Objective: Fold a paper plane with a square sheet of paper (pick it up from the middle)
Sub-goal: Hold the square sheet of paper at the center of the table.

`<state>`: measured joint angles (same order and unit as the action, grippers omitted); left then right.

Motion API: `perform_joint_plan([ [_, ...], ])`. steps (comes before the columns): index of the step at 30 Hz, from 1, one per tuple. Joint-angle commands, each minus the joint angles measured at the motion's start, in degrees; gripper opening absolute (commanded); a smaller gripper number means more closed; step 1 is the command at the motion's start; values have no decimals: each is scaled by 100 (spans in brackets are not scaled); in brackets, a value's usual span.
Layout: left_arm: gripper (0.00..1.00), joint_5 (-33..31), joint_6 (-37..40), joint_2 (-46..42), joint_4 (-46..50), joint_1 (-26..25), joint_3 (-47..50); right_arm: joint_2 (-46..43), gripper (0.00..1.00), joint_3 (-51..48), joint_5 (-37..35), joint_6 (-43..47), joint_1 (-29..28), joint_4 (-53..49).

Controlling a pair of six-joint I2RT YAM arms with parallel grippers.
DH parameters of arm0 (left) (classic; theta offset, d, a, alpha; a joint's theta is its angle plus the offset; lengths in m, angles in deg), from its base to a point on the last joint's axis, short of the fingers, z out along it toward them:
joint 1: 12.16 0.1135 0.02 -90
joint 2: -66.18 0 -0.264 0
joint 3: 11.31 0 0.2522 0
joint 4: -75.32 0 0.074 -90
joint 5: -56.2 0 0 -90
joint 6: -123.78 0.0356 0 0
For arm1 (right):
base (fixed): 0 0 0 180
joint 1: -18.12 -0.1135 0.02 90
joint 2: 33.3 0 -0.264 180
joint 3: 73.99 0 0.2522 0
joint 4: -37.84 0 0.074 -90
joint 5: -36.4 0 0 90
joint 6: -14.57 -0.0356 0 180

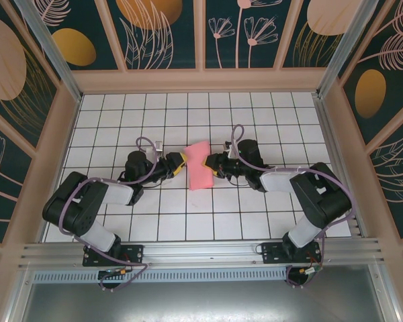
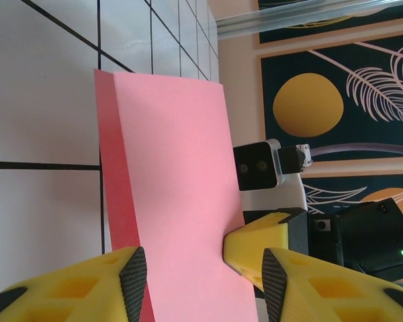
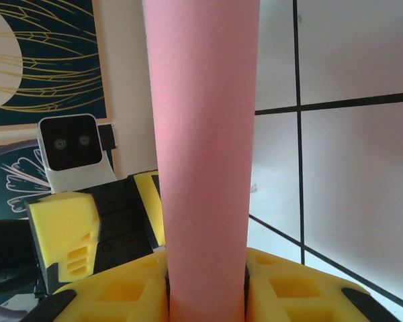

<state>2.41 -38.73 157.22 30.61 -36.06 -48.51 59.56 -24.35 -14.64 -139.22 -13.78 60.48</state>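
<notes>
The square sheet of paper [image 1: 200, 165] is pink-red and doubled over into a narrow band, with a darker layer along one edge [image 2: 111, 168]. It stands off the table at mid-table between both grippers. My right gripper [image 1: 212, 164] is shut on its right side, and the curved fold [image 3: 201, 134] rises from between the yellow fingers [image 3: 206, 285]. My left gripper [image 1: 181, 163] faces it from the left. Its jaws [image 2: 203, 278] stand apart on either side of the paper [image 2: 174, 188], with a small gap at the right pad [image 2: 274, 282].
White grid tabletop [image 1: 255, 114] ringed by wooden walls with leaf panels [image 1: 201, 80]. The two gripper heads nearly touch across the paper: the right one's yellow finger [image 2: 258, 251] overlaps the sheet's right side. An aluminium rail [image 1: 201, 253] runs along the near edge.
</notes>
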Motion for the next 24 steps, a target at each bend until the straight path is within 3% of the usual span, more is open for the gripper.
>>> perform_joint_plan([
  [1, 51, 117, -83, 168, -410, -36, -74, 74, 30, -37, 173, -160, 25, 444],
  [6, 50, 116, -117, 312, -465, -39, -107, 163, 30, -11, 260, -230, 22, 532],
  [13, 36, 141, -129, 376, -558, -43, -188, 277, 30, -19, 333, -300, 25, 606],
  [20, 31, 159, -244, 542, -836, -42, -165, 326, 30, -19, 400, -345, 25, 675],
  [24, 23, 127, -186, 583, -862, -45, -174, 380, 30, -37, 407, -321, 21, 617],
])
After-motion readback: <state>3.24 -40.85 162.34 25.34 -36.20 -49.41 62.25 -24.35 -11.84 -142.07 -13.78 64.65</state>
